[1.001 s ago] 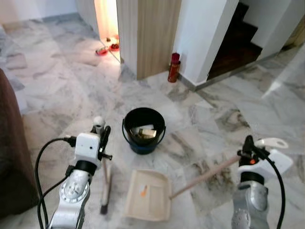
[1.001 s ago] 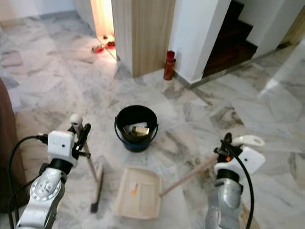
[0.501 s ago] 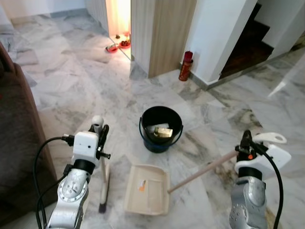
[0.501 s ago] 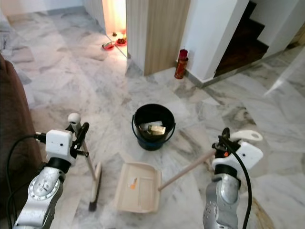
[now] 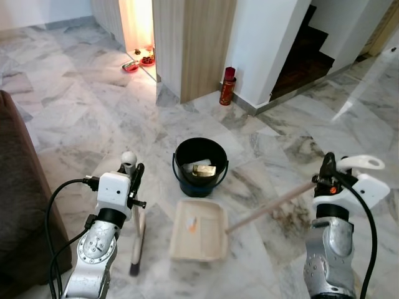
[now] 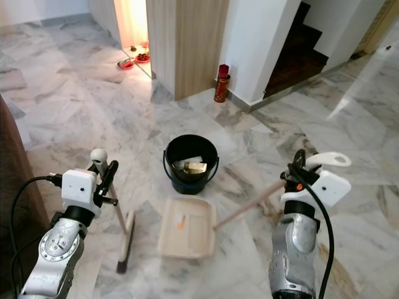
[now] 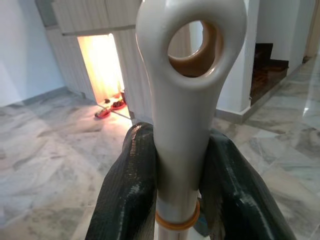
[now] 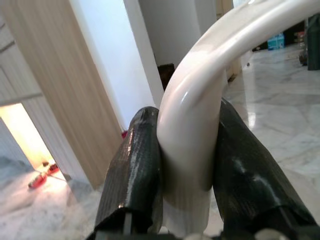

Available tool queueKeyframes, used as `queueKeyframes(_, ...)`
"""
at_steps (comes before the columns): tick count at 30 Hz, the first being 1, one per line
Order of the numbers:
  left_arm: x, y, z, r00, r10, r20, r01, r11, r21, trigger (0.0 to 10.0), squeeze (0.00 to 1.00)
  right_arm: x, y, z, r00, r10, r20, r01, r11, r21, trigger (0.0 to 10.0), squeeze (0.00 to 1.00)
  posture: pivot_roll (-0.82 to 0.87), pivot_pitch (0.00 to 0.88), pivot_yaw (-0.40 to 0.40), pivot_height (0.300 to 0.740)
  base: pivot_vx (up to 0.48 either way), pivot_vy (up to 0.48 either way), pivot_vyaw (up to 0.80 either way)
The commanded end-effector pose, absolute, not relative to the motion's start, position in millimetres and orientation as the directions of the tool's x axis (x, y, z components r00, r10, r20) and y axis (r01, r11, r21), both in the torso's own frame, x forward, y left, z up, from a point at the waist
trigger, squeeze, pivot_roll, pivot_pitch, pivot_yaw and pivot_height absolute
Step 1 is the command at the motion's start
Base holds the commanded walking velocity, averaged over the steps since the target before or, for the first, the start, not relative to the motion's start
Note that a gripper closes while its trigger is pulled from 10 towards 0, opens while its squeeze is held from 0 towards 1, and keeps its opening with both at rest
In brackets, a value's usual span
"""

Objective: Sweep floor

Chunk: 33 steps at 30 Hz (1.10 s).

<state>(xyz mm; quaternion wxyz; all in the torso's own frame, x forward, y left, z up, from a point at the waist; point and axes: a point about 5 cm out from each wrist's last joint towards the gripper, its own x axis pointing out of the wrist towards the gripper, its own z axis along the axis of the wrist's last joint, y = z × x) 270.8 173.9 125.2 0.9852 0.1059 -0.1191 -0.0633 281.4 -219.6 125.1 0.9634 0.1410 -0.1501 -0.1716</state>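
A red bottle (image 5: 227, 86) stands on the floor by the white wall, next to a wooden panel (image 5: 194, 43). Dark stairs (image 5: 305, 53) go up on the far right side. Some small red things (image 5: 138, 63) lie on the floor in the bright orange doorway, and the edge of a brown sofa (image 5: 19, 187) is on the left.

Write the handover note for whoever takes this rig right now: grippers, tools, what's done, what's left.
Left gripper: shut on the broom handle, brush head on the floor beside the dustpan.
Right gripper: shut on the dustpan handle's white grip; pan lifted off the marble, moving toward the bucket.
Black bucket: just beyond the pan, with debris inside.
Done: the pan is up off the floor.
Left: empty the pan into the bucket, then sweep on.
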Motion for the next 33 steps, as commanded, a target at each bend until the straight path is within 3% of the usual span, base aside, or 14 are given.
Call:
queueKeyframes(1, 274, 171, 133, 0.95, -0.172, 0.26, 0.107, 0.964, 0.243, 10.0, 0.0, 287, -218, 152, 0.868, -0.368, 0.333, 0.25, 0.904, 0.346, 10.0, 0.0, 0.16, 0.04, -0.072, 0.74, 0.0, 0.0, 0.0)
queueKeyframes(15, 278, 173, 136, 0.948, -0.165, 0.273, 0.096, 0.964, 0.248, 10.0, 0.0, 291, -213, 225, 0.742, -0.375, 0.556, 0.171, 0.907, 0.384, 10.0, 0.0, 0.17, 0.038, -0.068, 0.74, 0.0, 0.0, 0.0)
queueKeyframes(33, 275, 171, 135, 0.948, -0.169, 0.27, 0.101, 0.964, 0.248, 10.0, 0.0, 287, -208, 236, 0.715, -0.387, 0.583, 0.187, 0.909, 0.373, 10.0, 0.0, 0.18, 0.066, -0.07, 0.74, 0.0, 0.0, 0.0)
